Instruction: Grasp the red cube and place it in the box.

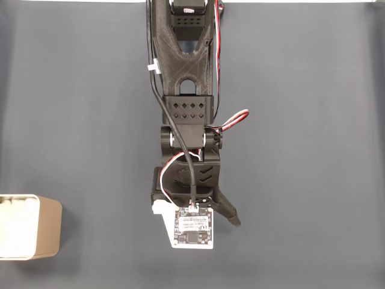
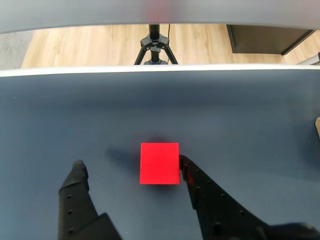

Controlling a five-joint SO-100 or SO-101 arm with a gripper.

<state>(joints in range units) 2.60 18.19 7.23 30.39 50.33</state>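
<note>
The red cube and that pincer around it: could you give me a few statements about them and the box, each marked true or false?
1. The red cube lies on the dark table. True.
2. The pincer is shut tight on the cube. False: it is open, one finger at the cube's side, the other apart from it.
3. The cube is already in the box. False: the cube sits on the table.
4. In the fixed view the box is at the lower left. True.

Even, diffuse lighting is seen in both views. The worktop [image 1: 313, 120] is rendered without glare. A soft shadow is cast left of the red cube [image 2: 159, 163] in the wrist view. The top edge there is blurred; elsewhere focus is sharp.
</note>
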